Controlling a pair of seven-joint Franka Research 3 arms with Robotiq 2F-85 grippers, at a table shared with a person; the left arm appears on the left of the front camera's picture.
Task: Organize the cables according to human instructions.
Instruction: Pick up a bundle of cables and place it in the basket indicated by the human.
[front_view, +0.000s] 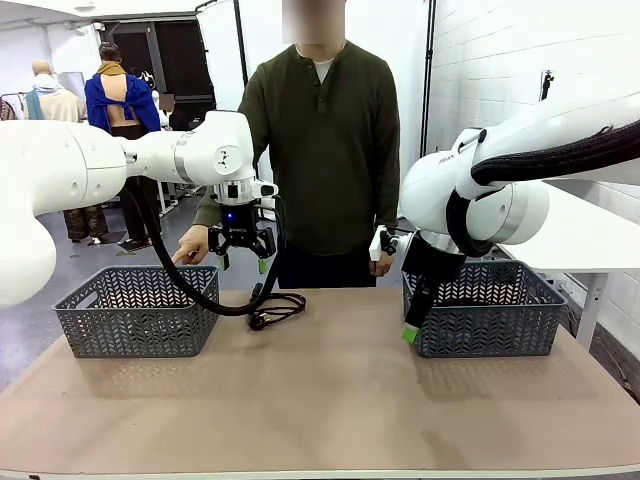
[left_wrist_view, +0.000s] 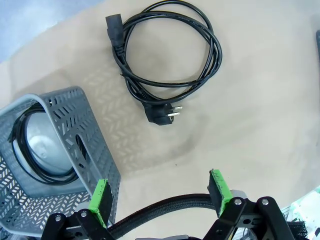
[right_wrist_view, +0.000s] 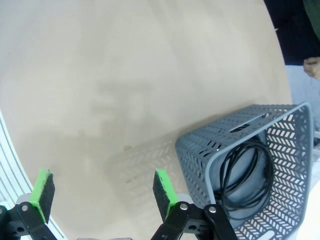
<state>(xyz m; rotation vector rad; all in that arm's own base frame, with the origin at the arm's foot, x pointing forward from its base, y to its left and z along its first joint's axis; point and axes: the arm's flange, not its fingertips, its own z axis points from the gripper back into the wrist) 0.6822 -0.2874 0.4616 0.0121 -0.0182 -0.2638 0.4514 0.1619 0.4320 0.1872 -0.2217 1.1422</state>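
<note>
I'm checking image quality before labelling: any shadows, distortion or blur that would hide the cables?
Front view: even light, the cable on the table small and dark but sharp. Left wrist view: that coil crisp, the basket casts a patterned shadow, its walls bent by the wide lens. Right wrist view: soft shadows; cable in the other basket clear.

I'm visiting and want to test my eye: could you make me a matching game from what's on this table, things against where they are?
Things:
1. coiled cable
2. left gripper
3. right gripper
4. person's hand

Places:
A. beside the right basket
B. pointing over the left basket
C. flat on the bare table
D. open above the coil

Pairs: 1-C, 2-D, 3-A, 4-B
</note>
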